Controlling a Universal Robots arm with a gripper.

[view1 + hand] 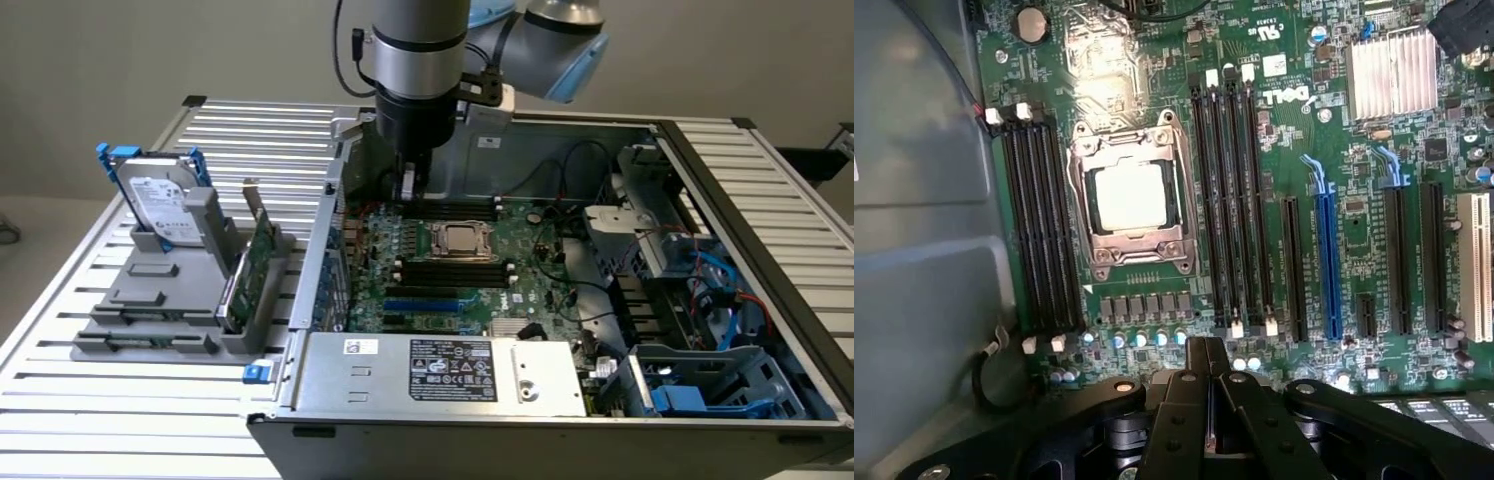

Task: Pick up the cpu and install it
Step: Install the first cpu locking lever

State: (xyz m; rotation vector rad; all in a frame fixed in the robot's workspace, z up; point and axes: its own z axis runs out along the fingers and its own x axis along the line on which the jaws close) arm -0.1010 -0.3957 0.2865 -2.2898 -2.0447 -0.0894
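On the exterior view's left you have the hard drive (160, 205) with its blue bracket, standing upright in a grey holder (154, 300) on the slatted counter (107, 420). Just beside it, toward the exterior view's right, a green card (254, 265) stands on edge in the same holder.

Next comes the open computer case (561, 400), with its green motherboard (454, 290) lying flat inside. Your arm (420, 60) reaches down over the case's far-left corner, and the claw (407, 185) hangs just above the board near the case wall.

The claw is closed, its two black fingers (1184, 420) pressed together with nothing between them.

The cpu (461, 239) is already lying in the metal-framed socket (461, 225) at the middle of the board, its silver top facing up. It sits apart from the claw, toward the exterior view's right and a little nearer the camera. In the wrist view you see the cpu (1131, 196) inside the socket frame (1129, 255), with black memory slots (1039, 220) on either side, and the claw (1209, 425) pointing at the board beyond the row of small capacitors, not touching the chip.

Further right in the case you find the silver heatsink (1394, 70), the blue cables (727, 275) and the drive bays (707, 385).
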